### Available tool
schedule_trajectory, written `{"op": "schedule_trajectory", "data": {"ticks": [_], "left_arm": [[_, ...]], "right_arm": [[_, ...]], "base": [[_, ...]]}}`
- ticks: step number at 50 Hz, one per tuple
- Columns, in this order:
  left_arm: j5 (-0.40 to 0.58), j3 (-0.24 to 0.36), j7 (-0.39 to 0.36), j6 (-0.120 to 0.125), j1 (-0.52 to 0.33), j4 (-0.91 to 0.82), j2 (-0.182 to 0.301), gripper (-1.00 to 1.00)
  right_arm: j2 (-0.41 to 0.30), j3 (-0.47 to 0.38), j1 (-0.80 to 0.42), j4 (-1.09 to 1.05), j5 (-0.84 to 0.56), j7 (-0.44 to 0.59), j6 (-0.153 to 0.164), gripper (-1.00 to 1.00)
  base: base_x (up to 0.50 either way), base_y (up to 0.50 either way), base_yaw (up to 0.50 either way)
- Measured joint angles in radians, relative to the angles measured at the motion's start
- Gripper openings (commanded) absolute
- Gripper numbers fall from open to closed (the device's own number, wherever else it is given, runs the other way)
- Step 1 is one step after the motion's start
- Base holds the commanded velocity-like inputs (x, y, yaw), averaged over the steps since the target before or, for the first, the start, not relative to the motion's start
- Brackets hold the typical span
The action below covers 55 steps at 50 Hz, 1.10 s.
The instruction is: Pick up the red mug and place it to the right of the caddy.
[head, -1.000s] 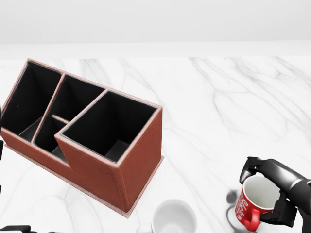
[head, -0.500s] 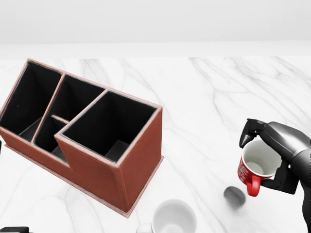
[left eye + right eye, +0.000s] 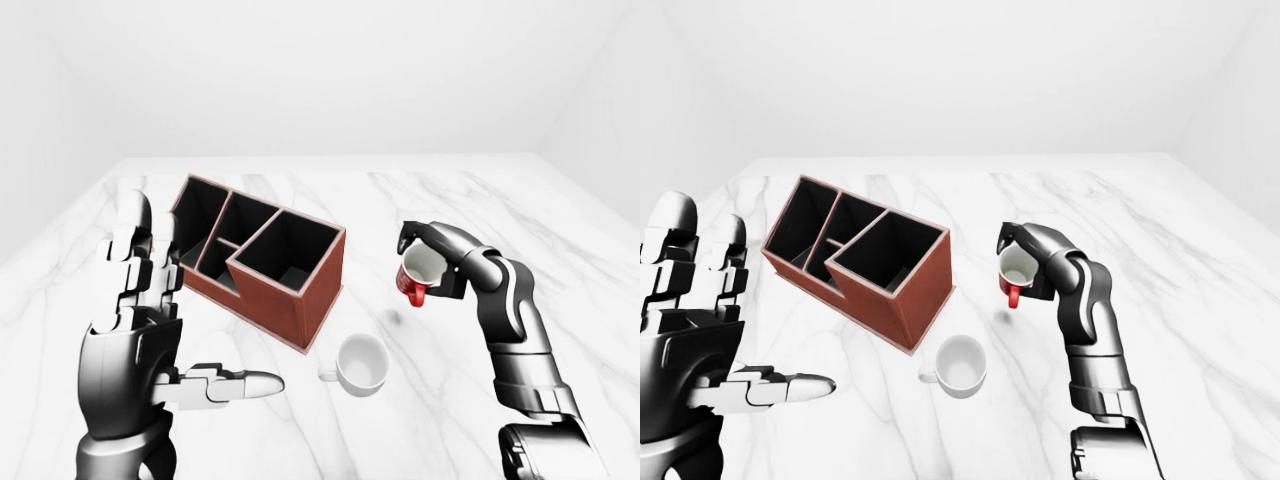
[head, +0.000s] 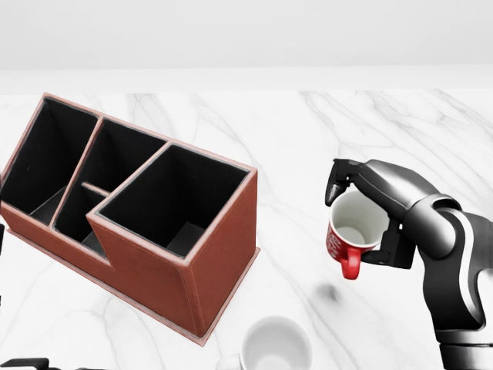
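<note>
Red mug (image 4: 356, 229) empty, gripped by right hand (image 4: 385, 208), caddy (image 4: 139, 208) compartments empty, left hand (image 3: 150, 330) open

White marble tabletop (image 4: 370, 131), white walls (image 3: 330, 70)

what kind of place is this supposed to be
Probably a simulated kitchen or office counter: a white marble countertop, a brown caddy with compartments, a white mug, and bare white walls.

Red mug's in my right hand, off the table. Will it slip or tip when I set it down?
The red mug hangs tilted in the right hand, so level it first. Its glossy surface probably slides easily on the marble table. Upright, it likely stands steady.
</note>
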Motion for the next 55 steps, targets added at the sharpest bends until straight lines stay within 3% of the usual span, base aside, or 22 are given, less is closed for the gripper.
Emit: {"op": "schedule_trajectory", "data": {"ticks": [22,55], "left_arm": [[-0.006,0.012,-0.008,0.0,-0.001,-0.017,-0.004,1.0],[-0.02,0.031,-0.02,0.0,0.004,-0.044,-0.012,1.0]], "right_arm": [[0.087,0.078,-0.079,0.167,0.039,0.0,0.0,-1.0],[0.118,0.108,-0.153,0.382,0.155,-0.05,0.0,-1.0]], "base": [[0.0,0.0,0.0],[0.0,0.0,0.0]]}}
